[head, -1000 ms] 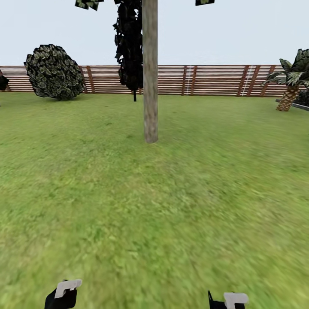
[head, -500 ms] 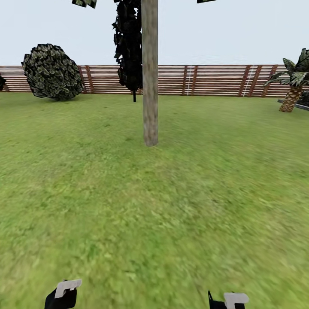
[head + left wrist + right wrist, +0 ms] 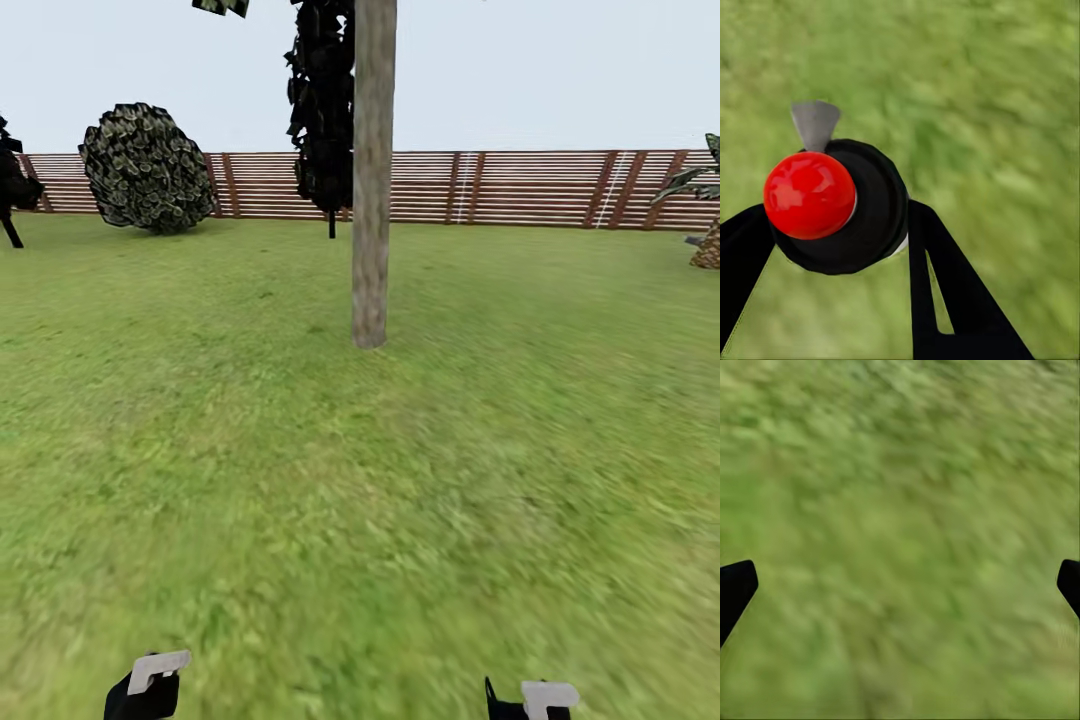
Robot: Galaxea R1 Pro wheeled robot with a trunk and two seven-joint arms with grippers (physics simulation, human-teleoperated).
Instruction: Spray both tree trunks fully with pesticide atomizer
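Note:
A thick, straight tree trunk (image 3: pixel 371 200) of grey-brown bark rises from the lawn (image 3: pixel 360 480) ahead, a little right of centre, with its foliage cut off by the top edge. In the left wrist view my left gripper (image 3: pixel 840 251) is shut on the pesticide atomizer (image 3: pixel 844 206), a black round body with a red ball and a small grey nozzle. My left gripper (image 3: pixel 150 688) sits low at the bottom edge of the head view. My right gripper (image 3: pixel 535 700) is also low, and its dark fingertips (image 3: pixel 735 589) stand wide apart over bare grass. No white specks are in the air.
A brown slatted fence (image 3: pixel 520 188) closes off the far side of the lawn. A round dark bush (image 3: pixel 147 168) stands at the back left and a dark-leaved tree (image 3: pixel 325 120) behind the trunk. A palm (image 3: pixel 705 215) is at the right edge. Open grass lies between me and the trunk.
The whole head view has shifted: trunk, bush and fence slid to the right and the trunk's base sits slightly lower, so the camera has turned and come closer. The grippers keep their places.

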